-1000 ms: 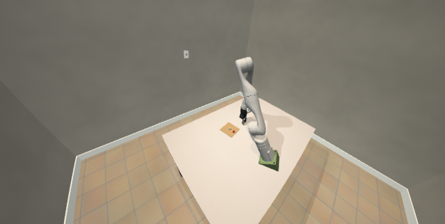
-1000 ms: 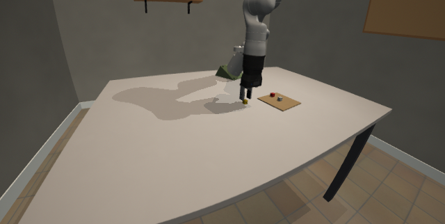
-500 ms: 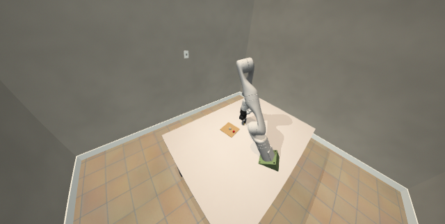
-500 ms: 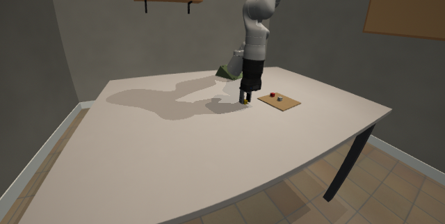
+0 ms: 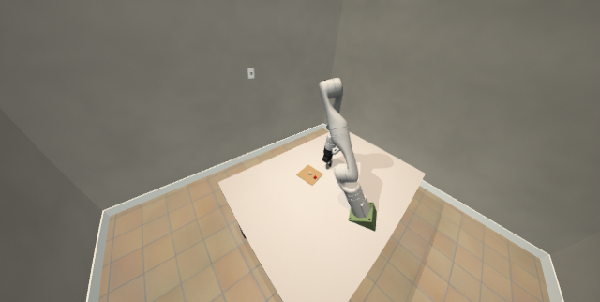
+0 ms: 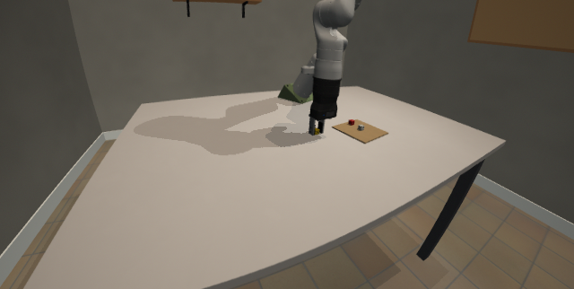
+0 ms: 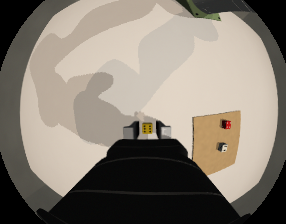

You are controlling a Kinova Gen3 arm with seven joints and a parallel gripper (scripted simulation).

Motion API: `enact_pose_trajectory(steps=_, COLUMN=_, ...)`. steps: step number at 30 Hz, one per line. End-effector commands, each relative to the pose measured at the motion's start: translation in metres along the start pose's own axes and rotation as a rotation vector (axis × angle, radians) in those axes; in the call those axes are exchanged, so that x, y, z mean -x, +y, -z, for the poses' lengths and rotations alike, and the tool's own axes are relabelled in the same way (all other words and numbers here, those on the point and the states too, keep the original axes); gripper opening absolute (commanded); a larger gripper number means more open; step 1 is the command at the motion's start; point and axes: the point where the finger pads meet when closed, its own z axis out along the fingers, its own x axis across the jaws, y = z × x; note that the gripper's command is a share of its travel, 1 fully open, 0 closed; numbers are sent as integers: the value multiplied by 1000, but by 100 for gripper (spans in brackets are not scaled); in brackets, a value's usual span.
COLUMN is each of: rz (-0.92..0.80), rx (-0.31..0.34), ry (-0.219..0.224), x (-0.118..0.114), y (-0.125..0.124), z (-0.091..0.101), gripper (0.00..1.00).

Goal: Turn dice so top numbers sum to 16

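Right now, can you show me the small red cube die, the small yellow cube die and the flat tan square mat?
small red cube die (image 5: 315,177) (image 6: 352,122) (image 7: 227,124): top, exterior, wrist views; visible middle
small yellow cube die (image 6: 317,131) (image 7: 147,129): exterior, wrist; visible middle
flat tan square mat (image 5: 304,174) (image 6: 365,136) (image 7: 204,145): all three; bare surface

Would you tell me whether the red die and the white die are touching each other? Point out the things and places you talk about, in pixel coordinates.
Apart: the wrist view plainly shows a strip of mat (image 7: 204,142) between the red die (image 7: 227,124) and the white die (image 7: 223,147).
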Motion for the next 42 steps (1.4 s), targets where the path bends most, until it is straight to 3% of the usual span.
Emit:
enact_pose_trajectory(steps=1, rz=0, rx=0, ry=-1, x=0, y=0, z=0, gripper=64)
enact_pose_trajectory(steps=26, rz=0, rx=0, ry=-1, x=0, y=0, z=0, gripper=64)
enact_pose_trajectory(steps=27, rz=0, rx=0, ry=-1, x=0, y=0, z=0, gripper=34)
enact_pose_trajectory(steps=42, rz=0, rx=0, ry=-1, x=0, y=0, z=0, gripper=34)
